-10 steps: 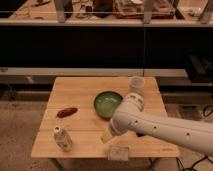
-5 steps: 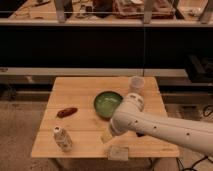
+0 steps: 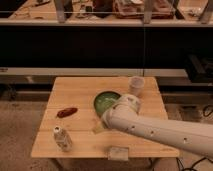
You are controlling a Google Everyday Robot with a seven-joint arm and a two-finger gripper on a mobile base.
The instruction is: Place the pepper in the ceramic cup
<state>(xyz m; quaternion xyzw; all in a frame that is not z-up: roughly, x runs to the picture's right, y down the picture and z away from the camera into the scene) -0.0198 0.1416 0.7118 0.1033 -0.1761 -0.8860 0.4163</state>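
Tool (image 3: 100, 125) front of green bowl (image 3: 100, 101); bowl between pepper (image 3: 66, 112), ceramic cup (image 3: 136, 85).

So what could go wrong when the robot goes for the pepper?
The gripper hangs beside the wide green bowl, apart from the small dark red pepper. Reaching over, it might knock the white bottle. Later, the pepper could miss the narrow beige ceramic cup.

Dim warm light; tabletop (image 3: 75, 90) brightest, background dark; jaws low beside green bowl (image 3: 105, 101)
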